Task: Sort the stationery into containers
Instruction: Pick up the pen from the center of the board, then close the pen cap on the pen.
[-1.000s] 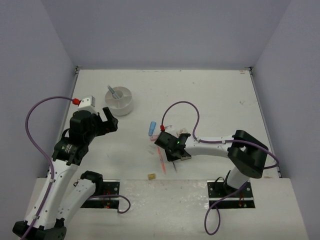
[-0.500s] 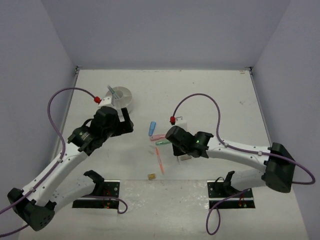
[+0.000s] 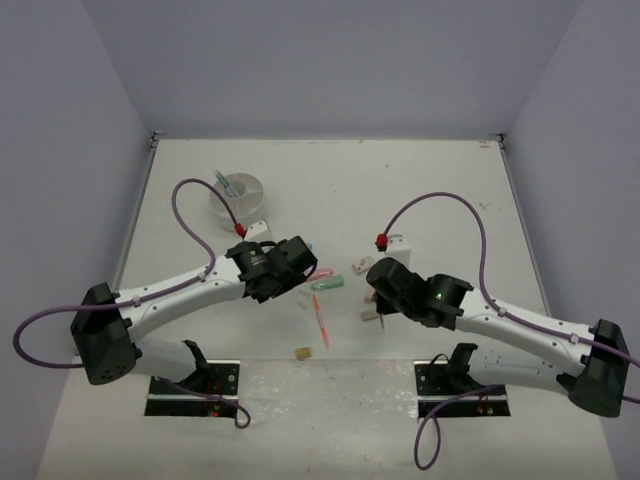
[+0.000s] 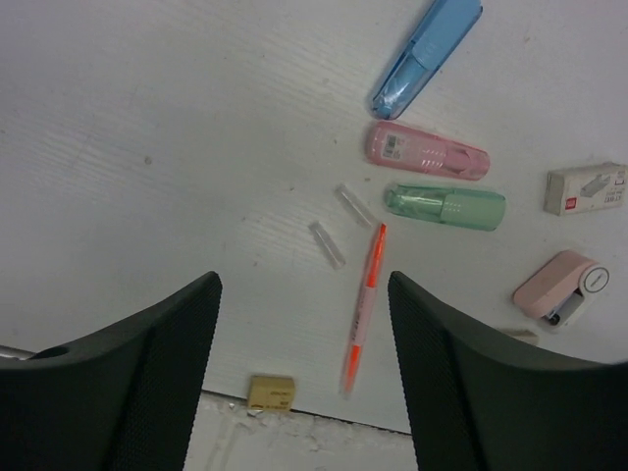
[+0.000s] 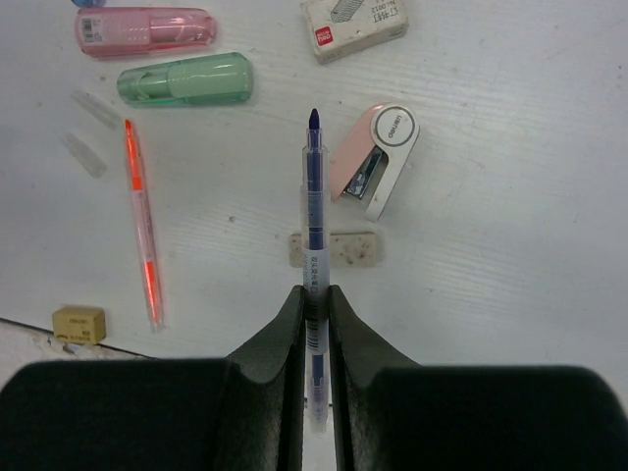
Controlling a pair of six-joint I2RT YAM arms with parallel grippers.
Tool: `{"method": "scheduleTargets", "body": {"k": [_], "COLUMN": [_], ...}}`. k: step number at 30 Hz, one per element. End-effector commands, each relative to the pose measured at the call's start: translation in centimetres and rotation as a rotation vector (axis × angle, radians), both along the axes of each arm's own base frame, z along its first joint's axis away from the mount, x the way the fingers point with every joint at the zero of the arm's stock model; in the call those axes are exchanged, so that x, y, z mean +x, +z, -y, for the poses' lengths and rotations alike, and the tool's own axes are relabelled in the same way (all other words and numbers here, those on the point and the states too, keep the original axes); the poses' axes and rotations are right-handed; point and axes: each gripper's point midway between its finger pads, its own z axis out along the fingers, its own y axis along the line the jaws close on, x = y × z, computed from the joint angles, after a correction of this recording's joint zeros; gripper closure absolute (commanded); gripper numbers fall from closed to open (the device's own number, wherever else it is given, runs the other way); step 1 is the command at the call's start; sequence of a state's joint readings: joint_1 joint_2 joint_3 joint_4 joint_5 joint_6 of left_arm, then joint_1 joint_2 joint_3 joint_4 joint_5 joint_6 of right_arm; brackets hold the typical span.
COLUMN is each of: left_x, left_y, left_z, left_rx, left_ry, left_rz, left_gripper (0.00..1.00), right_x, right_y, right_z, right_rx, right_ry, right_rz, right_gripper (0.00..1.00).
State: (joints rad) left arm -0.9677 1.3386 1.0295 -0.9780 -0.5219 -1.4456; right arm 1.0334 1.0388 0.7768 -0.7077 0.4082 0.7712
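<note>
Half the blue pen [image 5: 313, 186] hides inside the right end effector [image 5: 314, 294].

Translucent plastic pen [image 5: 313, 196], matt white table [image 4: 147, 118]

We see soft, even, bright light falling from above on the white table [image 3: 430, 190], with no glare and only faint, short shadows under the arms and beside the round tub [image 3: 246, 213]. In both wrist views the tabletop and the small items lie crisp, the blue pen [image 5: 313, 196] throwing a thin pale shadow, while the dark fingers [image 4: 147, 383] of each gripper [image 4: 302, 283] blur at the bottom edge. The top view looks slightly grainy to us, its walls leaning outward towards the corners.
</note>
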Motion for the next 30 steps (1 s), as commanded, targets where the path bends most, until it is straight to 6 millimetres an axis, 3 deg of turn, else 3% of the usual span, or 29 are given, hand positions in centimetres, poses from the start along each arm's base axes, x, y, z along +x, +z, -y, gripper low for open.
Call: {"method": "scheduleTargets", "body": {"k": [1, 16, 30], "left_x": [0.6, 0.4, -0.5], "left_y": [-0.1, -5.7, -9.2], "left_z": [0.9, 4.6, 4.3], "left_rx": [0.015, 0.043, 0.097], "left_ry": [0.176, 0.122, 0.100], "left_rz": [-0.020, -0.157, -0.227], "left_gripper": [0.34, 0.52, 0.63], "right_x": [0.3, 0.2, 0.2], "right_y": [0.3, 0.0, 0.0], "right_z": [1.4, 2.8, 2.6], "right_rx": [0.007, 0.029, 0.042], "right_ry": [-0.055, -0.076, -0.059], "right_rz": [0.040, 0.062, 0.063], "right_gripper": [1.00, 1.00, 1.00]}}
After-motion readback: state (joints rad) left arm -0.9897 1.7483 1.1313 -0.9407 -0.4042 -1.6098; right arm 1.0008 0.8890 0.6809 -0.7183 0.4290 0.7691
